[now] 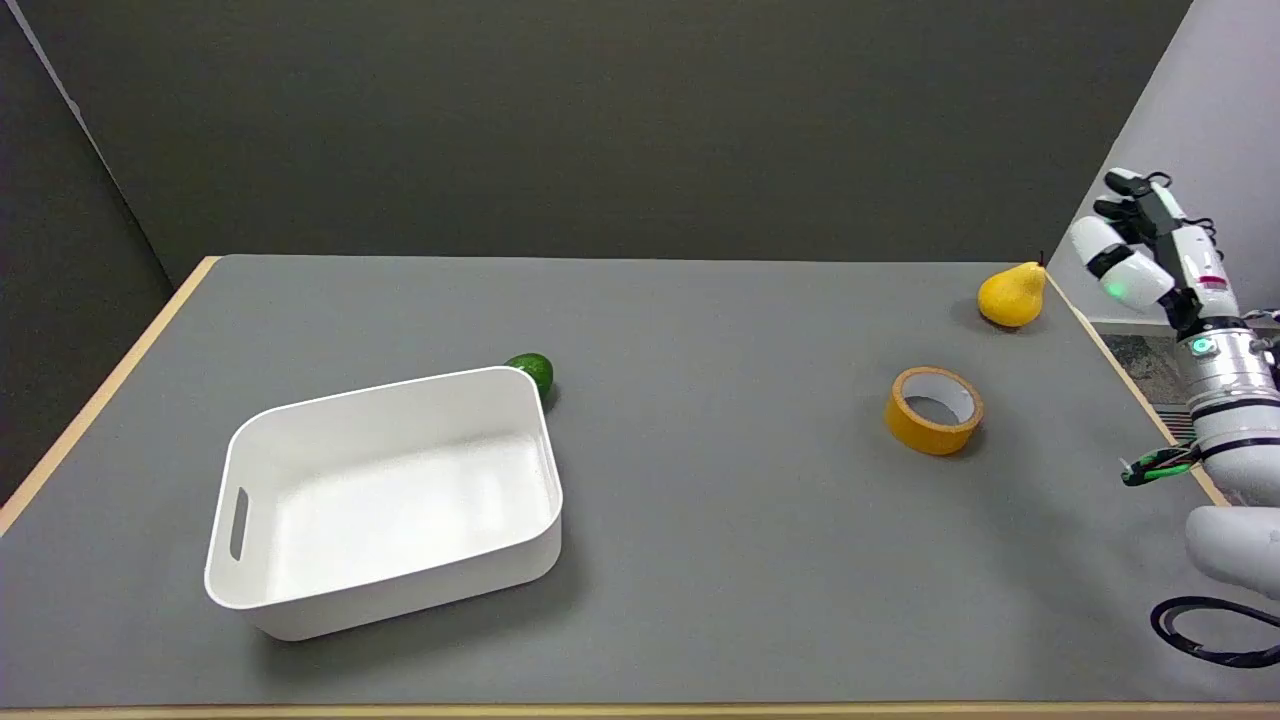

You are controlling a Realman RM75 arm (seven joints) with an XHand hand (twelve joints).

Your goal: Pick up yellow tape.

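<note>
The right hand [1140, 245] is hovering beyond the worktop's [700, 560] right edge, fingers [1125, 182] apart and holding nothing (the yellow tape [934, 410] is lying flat, well apart).

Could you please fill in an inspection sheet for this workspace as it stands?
Surface: grey table, wooden edging.
Job's things: yellow tape lies flat, hole upward, untouched.
Clutter: white bin, nothing seen inside; green avocado behind its far corner; yellow pear near the far right edge.
Hand: right hand raised beyond the table's right edge, holding nothing, fingers apart.
Cables: black cable loop lower right.
Surroundings: dark wall panels.
</note>
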